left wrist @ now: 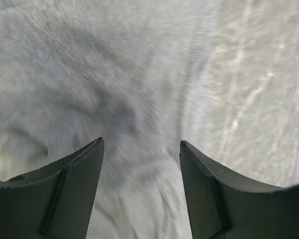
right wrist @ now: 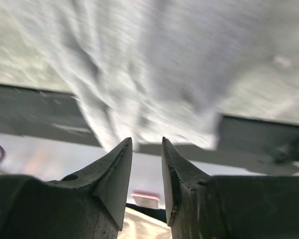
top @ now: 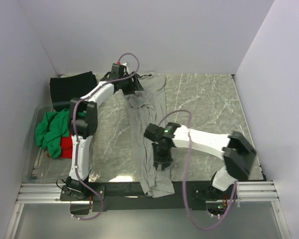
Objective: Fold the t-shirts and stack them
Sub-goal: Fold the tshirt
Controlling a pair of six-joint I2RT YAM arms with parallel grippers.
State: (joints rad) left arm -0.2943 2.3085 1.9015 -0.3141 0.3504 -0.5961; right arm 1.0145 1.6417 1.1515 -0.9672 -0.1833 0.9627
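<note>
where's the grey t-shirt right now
In the top view the grey t-shirt lies as a narrow strip down the middle of the table, from the left gripper at the far end to the near edge by the right gripper.

Our left arm [top: 92, 107] stretches toward the far edge of the table [top: 209, 99]. Our left end effector [top: 131, 83] points down there, fingers [left wrist: 74, 169] spread wide with nothing between them. Our right arm [top: 209, 142] folds inward by the near edge. Our right end effector [top: 162, 160] hangs low, its tips only narrowly parted, gripping nothing.
</note>
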